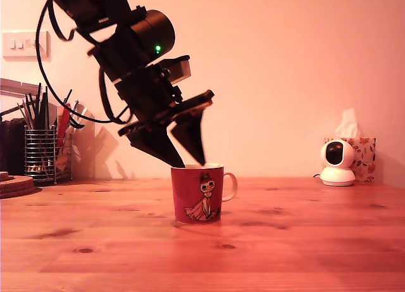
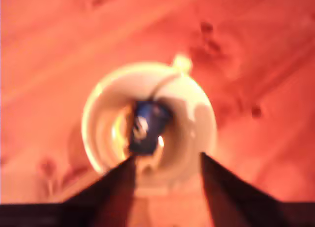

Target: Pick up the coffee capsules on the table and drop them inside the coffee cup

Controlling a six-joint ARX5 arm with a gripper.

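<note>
The pincer (image 1: 190, 161) hangs just over the mug (image 1: 197, 200), jaws apart and empty. The capsule (image 2: 146, 126) lies inside the mug.

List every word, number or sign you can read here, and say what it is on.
No text can be read in either view.
On the coffee capsule: a pale label, too blurred to read.
On the coffee cup: only a printed figure, no lettering.
On the tissue box: only a pattern.
</note>
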